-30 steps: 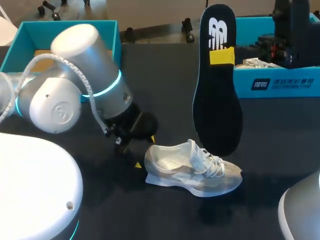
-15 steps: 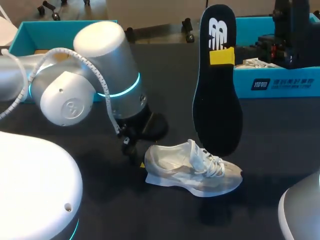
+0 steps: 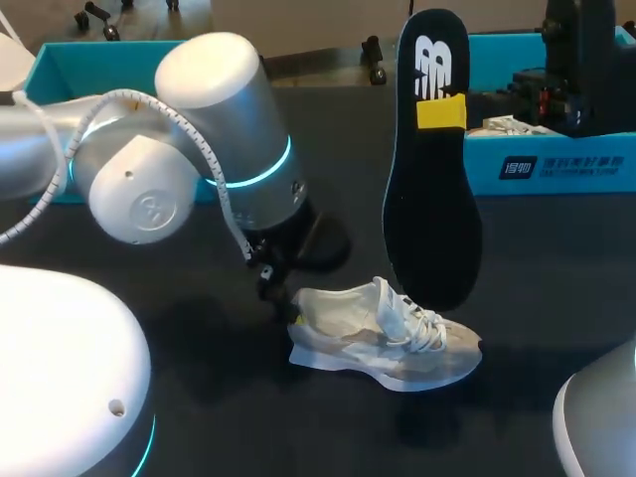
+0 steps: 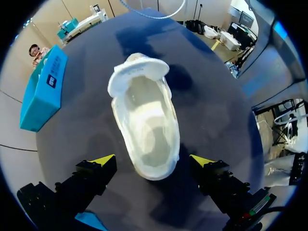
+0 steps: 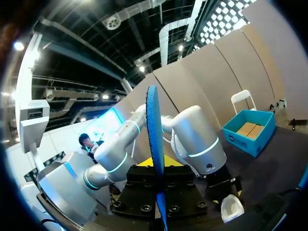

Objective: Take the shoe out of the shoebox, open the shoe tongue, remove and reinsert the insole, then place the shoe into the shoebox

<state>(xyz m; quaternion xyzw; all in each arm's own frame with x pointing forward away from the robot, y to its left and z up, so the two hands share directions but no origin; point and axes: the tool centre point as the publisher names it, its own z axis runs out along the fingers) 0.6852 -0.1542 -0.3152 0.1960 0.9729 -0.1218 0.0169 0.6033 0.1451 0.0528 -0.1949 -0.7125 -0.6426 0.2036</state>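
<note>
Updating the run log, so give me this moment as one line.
step: insole out of shoe | left end effector: open, straddling shoe heel | right end effector: shut on insole, held upright

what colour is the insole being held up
Black insole, white logo; head view shows it best.

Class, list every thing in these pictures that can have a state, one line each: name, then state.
shoe: upright on its sole on the table, insole out
insole: out of the shoe, held upright
left gripper: open, straddling the shoe's heel
right gripper: shut on the insole
left box: open
right box: open
</note>
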